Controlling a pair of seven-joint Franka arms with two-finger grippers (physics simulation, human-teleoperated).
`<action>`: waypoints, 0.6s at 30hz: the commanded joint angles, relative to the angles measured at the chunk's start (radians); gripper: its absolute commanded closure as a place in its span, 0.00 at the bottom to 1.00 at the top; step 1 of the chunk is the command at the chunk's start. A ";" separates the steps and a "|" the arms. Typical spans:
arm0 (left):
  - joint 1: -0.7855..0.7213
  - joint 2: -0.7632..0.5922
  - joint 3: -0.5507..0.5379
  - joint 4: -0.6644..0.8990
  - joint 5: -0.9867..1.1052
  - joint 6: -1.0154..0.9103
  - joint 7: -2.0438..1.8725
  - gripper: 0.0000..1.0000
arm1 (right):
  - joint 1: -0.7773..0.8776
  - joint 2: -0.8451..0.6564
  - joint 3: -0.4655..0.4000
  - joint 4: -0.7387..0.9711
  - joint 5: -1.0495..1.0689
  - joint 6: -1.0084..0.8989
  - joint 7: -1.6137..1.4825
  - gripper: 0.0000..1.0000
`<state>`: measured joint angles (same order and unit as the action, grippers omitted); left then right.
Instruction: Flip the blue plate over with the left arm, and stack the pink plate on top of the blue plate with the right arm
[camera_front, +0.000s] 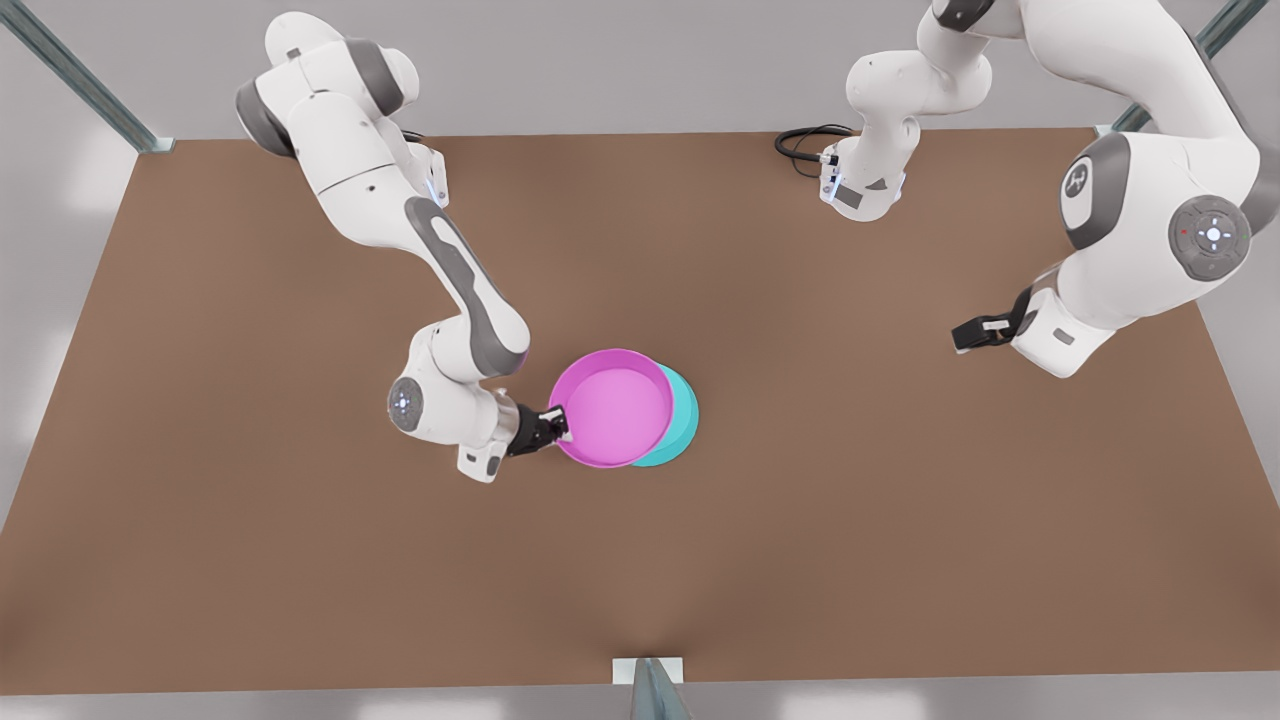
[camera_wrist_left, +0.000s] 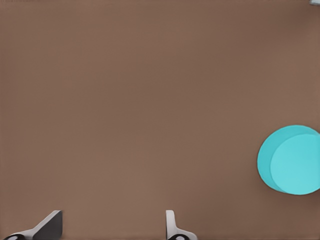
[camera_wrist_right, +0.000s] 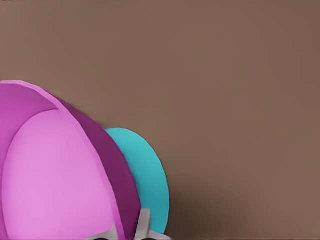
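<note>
Brown tabletop (camera_front: 300, 560) spans the whole scene, grey floor beyond its edges, metal struts at the corners.

Right arm (camera_front: 440, 250), on the front view's left, reaches down to mid-table. Left arm (camera_front: 1140, 200), on the front view's right, is folded back and waits, well apart from the plates.

Pink plate (camera_front: 612, 405): open side up, tilted, held above and overlapping the blue plate (camera_front: 683, 420). Blue shows as a crescent past the pink rim, on the side away from the right gripper. In the left wrist view the blue plate (camera_wrist_left: 292, 161) lies flat with its plain base up, so flip judged done.

Right gripper (camera_front: 552, 425): fingers pinched on the near rim of the pink plate, one pad inside the wall, one outside; the right wrist view shows the fingertips (camera_wrist_right: 143, 225) straddling the pink plate (camera_wrist_right: 55, 180) rim, blue plate (camera_wrist_right: 145, 180) just beyond.

Left gripper (camera_front: 975, 333): fingers spread, nothing between them (fingertips (camera_wrist_left: 172, 225) apart over bare table).

Handling, judged: plates look rigid, thin-walled, light, probably slick. An edge pinch leaves the far side hanging, so sag or swivel in the grip is the risk. Low upright rim is the only sensible hold. Centring over blue still needed before release.
</note>
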<state>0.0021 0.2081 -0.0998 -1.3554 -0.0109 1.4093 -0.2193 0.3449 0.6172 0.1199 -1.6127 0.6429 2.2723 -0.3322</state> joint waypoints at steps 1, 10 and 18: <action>-0.001 -0.001 0.000 0.001 0.000 -0.004 0.101 0.00 | 0.002 0.007 0.003 0.001 0.001 0.019 0.315 0.79; 0.001 0.000 0.000 0.009 -0.008 -0.041 0.092 0.00 | 0.031 0.046 0.018 0.010 0.003 0.055 0.315 0.79; 0.001 0.007 -0.001 0.013 -0.011 -0.036 0.093 0.00 | 0.045 0.069 0.029 0.013 0.001 0.075 0.315 0.00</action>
<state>0.0025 0.2148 -0.1005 -1.3432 -0.0215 1.3769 -0.1599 0.3894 0.6863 0.1482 -1.6006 0.6468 2.3374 -0.1434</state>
